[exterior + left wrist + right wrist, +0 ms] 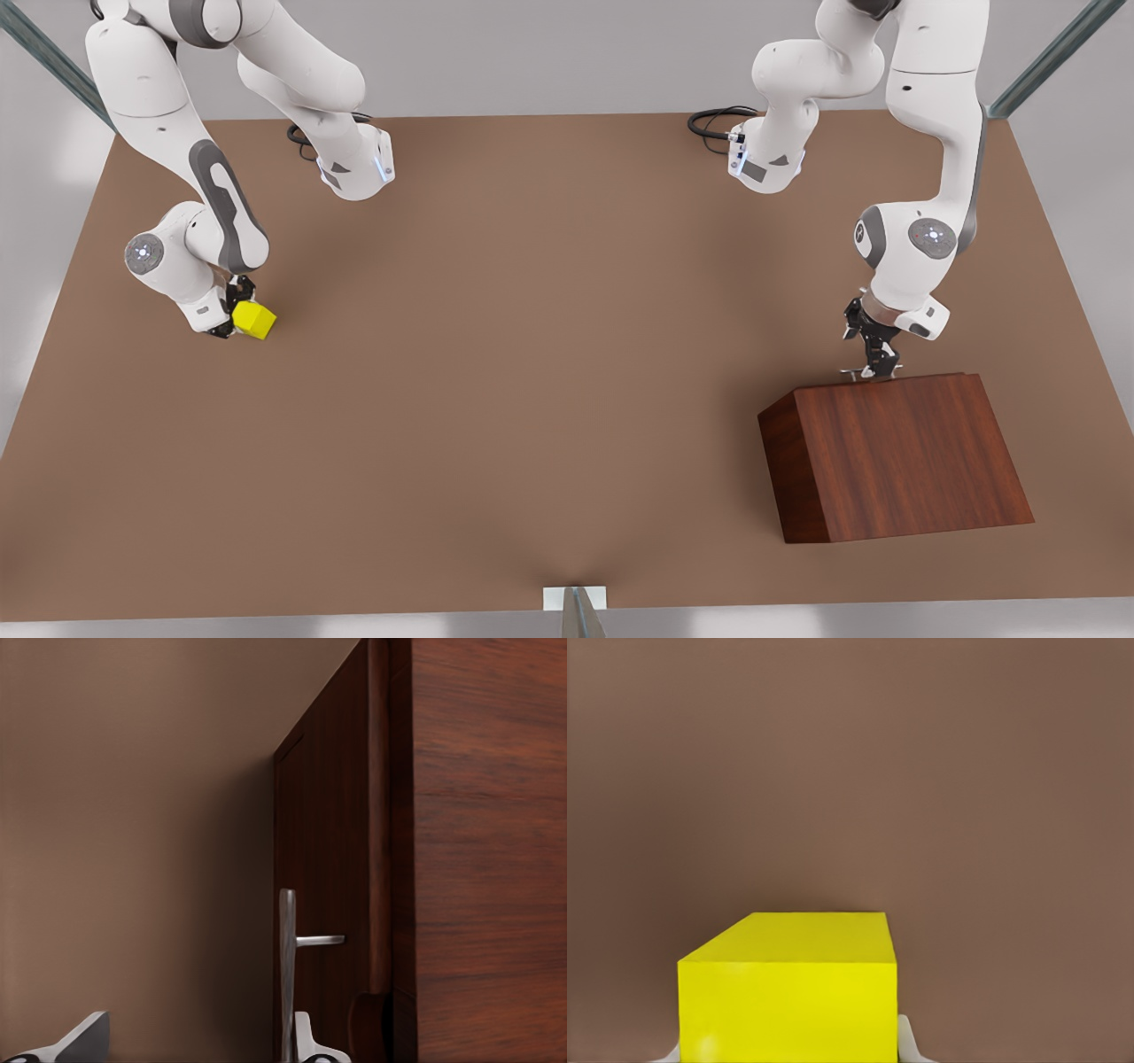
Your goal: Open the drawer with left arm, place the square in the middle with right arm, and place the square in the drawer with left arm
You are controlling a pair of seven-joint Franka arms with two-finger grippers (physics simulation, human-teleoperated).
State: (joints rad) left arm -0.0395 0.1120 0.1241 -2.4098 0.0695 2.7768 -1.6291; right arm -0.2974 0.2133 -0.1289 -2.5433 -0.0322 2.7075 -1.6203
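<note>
Right gripper clamped on the square, left gripper at drawer handle — fingers apart, handle between them

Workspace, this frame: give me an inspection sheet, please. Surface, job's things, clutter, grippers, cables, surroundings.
Surface: plain brown tabletop, unmarked.
Job's things: drawer looks closed in its wooden box; silver handle; yellow square near the front view's left edge.
Clutter: nothing seen.
Grippers: left gripper at the handle, fingers open around the bar; right gripper shut on the square.
Cables: black loops at both arm bases.
Surroundings: grey backdrop, metal frame struts.
</note>
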